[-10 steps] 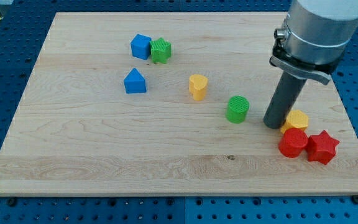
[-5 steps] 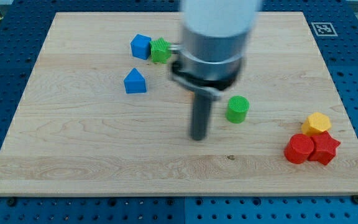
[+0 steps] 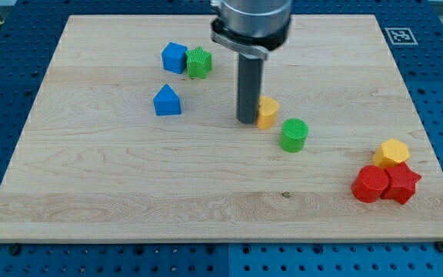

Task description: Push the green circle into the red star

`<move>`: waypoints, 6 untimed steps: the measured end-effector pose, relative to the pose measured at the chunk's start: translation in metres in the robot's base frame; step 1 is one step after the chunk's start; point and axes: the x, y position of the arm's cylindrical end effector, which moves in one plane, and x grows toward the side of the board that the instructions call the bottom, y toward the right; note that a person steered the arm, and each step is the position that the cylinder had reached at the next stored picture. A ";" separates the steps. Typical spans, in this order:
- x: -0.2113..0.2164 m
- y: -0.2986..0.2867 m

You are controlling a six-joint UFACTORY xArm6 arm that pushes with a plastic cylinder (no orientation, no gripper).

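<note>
The green circle (image 3: 293, 135) stands right of the board's middle. The red star (image 3: 403, 185) lies near the lower right corner, touching a red round block (image 3: 371, 185) on its left and a yellow hexagon (image 3: 391, 153) above it. My tip (image 3: 247, 120) rests on the board up and to the left of the green circle. It touches the left side of a yellow block (image 3: 267, 112), which sits between my tip and the green circle and is partly hidden by the rod.
A blue cube (image 3: 174, 58) and a green ribbed block (image 3: 199, 62) touch each other at the upper left. A blue house-shaped block (image 3: 167, 101) lies below them. The wooden board (image 3: 91, 192) sits on a blue perforated table.
My tip swept from beside the yellow hexagon at the right to the board's middle, then up to the yellow block. The yellow block, yellow hexagon and red star have shifted a little to the right.
</note>
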 end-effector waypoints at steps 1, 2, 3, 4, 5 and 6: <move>0.025 0.029; 0.037 0.061; 0.035 0.064; 0.034 0.067; 0.034 0.092; 0.048 0.121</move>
